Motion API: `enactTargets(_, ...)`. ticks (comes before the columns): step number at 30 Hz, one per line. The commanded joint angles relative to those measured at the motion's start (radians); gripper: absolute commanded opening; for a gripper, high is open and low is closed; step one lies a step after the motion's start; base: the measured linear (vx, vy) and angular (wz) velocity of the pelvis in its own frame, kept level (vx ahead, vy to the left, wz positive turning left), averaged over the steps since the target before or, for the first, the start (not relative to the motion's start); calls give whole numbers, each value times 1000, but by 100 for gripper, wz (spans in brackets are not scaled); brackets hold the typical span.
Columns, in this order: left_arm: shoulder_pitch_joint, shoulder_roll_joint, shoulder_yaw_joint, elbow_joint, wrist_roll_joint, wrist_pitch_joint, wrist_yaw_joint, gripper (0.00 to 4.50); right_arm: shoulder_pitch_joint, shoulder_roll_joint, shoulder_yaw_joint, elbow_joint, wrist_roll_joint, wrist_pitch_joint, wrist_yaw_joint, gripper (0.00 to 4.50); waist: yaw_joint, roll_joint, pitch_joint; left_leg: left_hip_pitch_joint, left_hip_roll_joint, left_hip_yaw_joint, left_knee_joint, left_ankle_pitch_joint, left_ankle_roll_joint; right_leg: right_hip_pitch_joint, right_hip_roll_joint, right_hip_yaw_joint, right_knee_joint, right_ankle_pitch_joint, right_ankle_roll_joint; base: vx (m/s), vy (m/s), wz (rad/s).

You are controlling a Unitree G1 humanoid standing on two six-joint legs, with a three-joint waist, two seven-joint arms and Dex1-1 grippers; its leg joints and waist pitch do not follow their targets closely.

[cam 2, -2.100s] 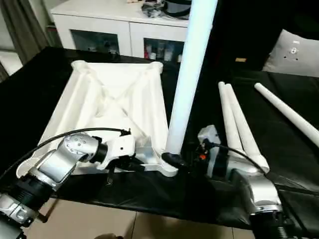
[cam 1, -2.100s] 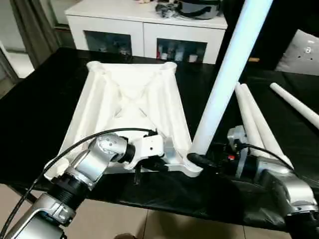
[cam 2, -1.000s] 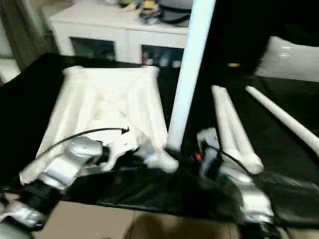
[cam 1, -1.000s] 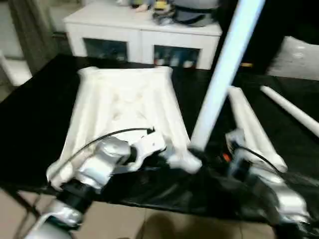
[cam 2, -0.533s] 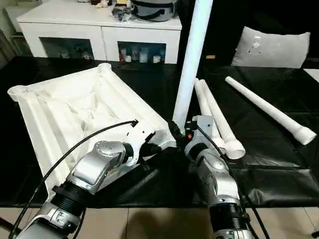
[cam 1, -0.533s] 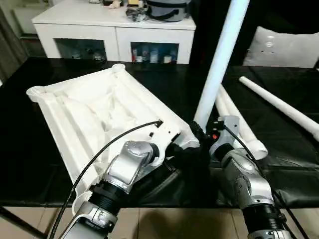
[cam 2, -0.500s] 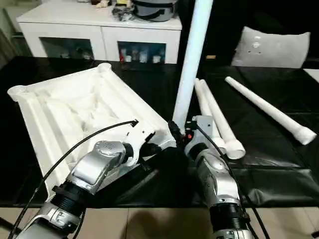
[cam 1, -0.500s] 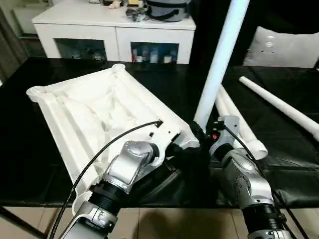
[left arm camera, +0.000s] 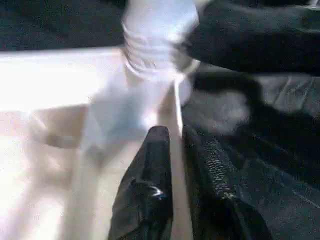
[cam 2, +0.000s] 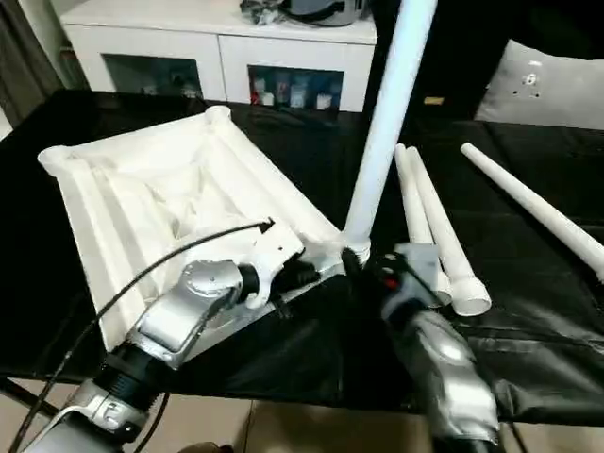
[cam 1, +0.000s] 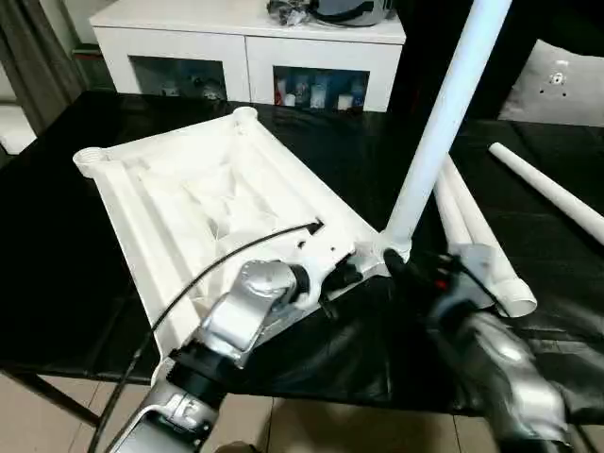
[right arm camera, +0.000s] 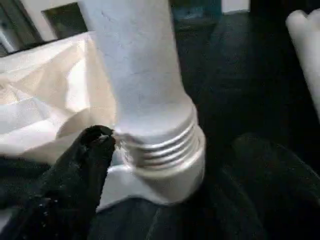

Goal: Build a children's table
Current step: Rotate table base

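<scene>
The right gripper [cam 1: 404, 271] sits at the foot of the upright leg [cam 1: 444, 113], its fingers spread wide to either side of the threaded base and not clamping it. That leg stands in the corner socket [cam 1: 392, 253] of the table top [cam 1: 189, 208] closest to the right arm. Its long axis is nearly vertical and leans a little away from the robot, with the narrow end pointing up. Some thread rings show above the socket, so it is probably not seated all the way.

Just beside it, the left gripper [left arm camera: 175, 132] has its fingers pressed nearly together, pinching the thin edge wall of the table top near that same corner. The top lies ribbed side up on the black table [cam 1: 57, 236], turned at an angle to the robot.

Two loose legs [cam 1: 477, 236] lie side by side to the robot's right, just beyond the right gripper. Their long axes run away from the robot and their thick ends are nearest to it. A third leg [cam 1: 547, 193] lies farther right. The right arm is the nearer one for fetching the next leg.
</scene>
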Motion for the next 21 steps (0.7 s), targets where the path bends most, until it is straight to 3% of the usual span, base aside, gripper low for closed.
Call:
enactTargets(1, 7, 5, 29, -45, -30, -29, -7, 95, 11, -18, 18, -56, 5, 33, 24, 448, 2, -2, -49, 20, 62, -23, -68, -252, 60, 37, -60, 37, -64, -159, -161, 0, 0, 0)
enactTargets(2, 16, 15, 35, -75, -46, -30, -29, 95, 14, -27, 25, -71, 16, 72, 30, 448, -3, -9, -47, 20, 61, -23, -71, -277, 49, 38, -60, 36, -69, -200, -157, 0, 0, 0)
enactTargets(3, 23, 23, 38, -100, -56, -31, -46, 95, 16, -34, 29, -81, 27, 102, 37, 448, -3, -9, -47, 22, 62, -24, -71, -286, 45, 37, -61, 37, -70, -217, -158, 0, 0, 0)
enactTargets(4, 46, 48, 53, -177, -85, 5, -83, 95, 18, -50, 47, -95, 29, 128, 58, 448, -5, 1, -44, 24, 64, -25, -75, -315, 32, 34, -60, 38, -73, -251, -158, 0, 0, 0)
enactTargets(5, 58, 61, 64, -216, -96, 28, -94, 95, 19, -59, 59, -100, 22, 129, 70, 448, -9, -3, -44, 24, 66, -25, -76, -329, 22, 35, -60, 39, -72, -263, -160, 0, 0, 0)
enactTargets(7, 73, 86, 78, -256, -106, 46, -91, 95, 26, -72, 76, -121, 20, 141, 85, 448, -10, -1, -44, 24, 62, -23, -73, -319, 19, 31, -58, 40, -72, -255, -158, 0, 0, 0)
enactTargets(8, 91, 122, 94, -301, -109, 62, -90, 95, 37, -88, 96, -148, 27, 165, 106, 448, -10, -11, -45, 22, 62, -22, -71, -301, 22, 33, -56, 40, -70, -239, -152, 0, 0, 0)
enactTargets(9, 91, 122, 94, -301, -109, 62, -90, 95, 37, -88, 96, -148, 27, 165, 106, 448, -7, -11, -45, 22, 63, -23, -71, -291, 24, 35, -56, 39, -66, -229, -153, 0, 0, 0)
enactTargets(10, 100, 150, 119, -326, -100, 78, -76, 95, 41, -99, 111, -160, 24, 180, 119, 448, -7, -4, -46, 24, 63, -22, -70, -275, 28, 32, -53, 40, -63, -208, -152, 0, 0, 0)
enactTargets(11, 107, 190, 173, -348, -85, 97, -48, 95, 39, -114, 135, -166, 16, 200, 141, 448, -8, -10, -46, 22, 62, -23, -70, -261, 30, 35, -52, 38, -59, -190, -154, 0, 0, 0)
enactTargets(13, 108, 199, 183, -352, -84, 99, -42, 77, 39, -117, 139, -169, 17, 207, 145, 450, -12, -6, -45, 24, 59, -21, -67, -254, 31, 33, -51, 38, -60, -187, -158, 0, 0, 0)
enactTargets(16, 128, 315, 240, -386, -56, 169, -51, 55, 18, -125, 163, -144, -2, 228, 150, 450, -10, -9, -45, 27, 60, -21, -68, -257, 26, 31, -51, 39, -60, -199, -158, 0, 0, 0)
enactTargets(17, 139, 383, 260, -393, -21, 178, -46, 46, 8, -129, 174, -129, -13, 231, 154, 450, -12, -5, -45, 27, 59, -22, -68, -250, 22, 29, -48, 39, -55, -185, -159, 0, 0, 0)
enactTargets(18, 139, 383, 260, -393, -21, 178, -46, 29, 8, -129, 174, -129, -13, 231, 154, 450, -13, -4, -45, 28, 58, -22, -68, -249, 19, 29, -47, 38, -54, -184, -158, 0, 0, 0)
enactTargets(19, 141, 412, 281, -389, -11, 193, -37, 20, 3, -132, 180, -119, -16, 237, 157, 450, -14, -15, -45, 30, 58, -20, -67, -246, 17, 29, -47, 38, -54, -176, -160, 0, 0, 0)
enactTargets(21, 150, 500, 306, -380, 20, 215, -21, 10, -11, -142, 200, -98, -30, 248, 163, 450, -11, -5, -47, 33, 57, -22, -66, -235, 11, 27, -47, 39, -47, -160, -169, 0, 0, 0)
